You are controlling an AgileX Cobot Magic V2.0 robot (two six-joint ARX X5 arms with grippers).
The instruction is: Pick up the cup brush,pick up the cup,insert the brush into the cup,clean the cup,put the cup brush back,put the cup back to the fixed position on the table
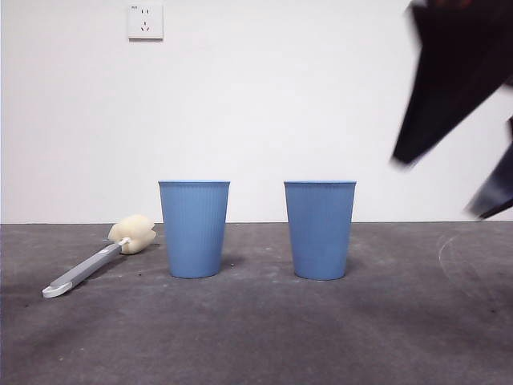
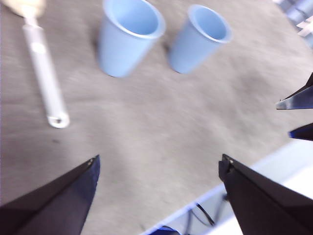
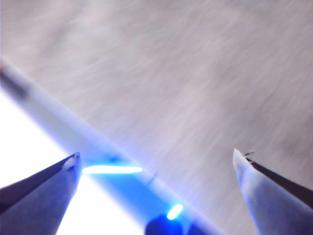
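**Op:** Tabletop [image 1: 256,337] lies bare in front. My right tool [image 1: 461,120] hangs wide and empty, high beside the right cup [image 1: 320,229].

**Spotter:** Left tool [image 2: 159,169]?

**Op:** Wide too, well back. Cup brush [image 1: 100,258] lies flat to the left of the left cup [image 1: 194,228], handle outward, likely for grasping. Room all round.
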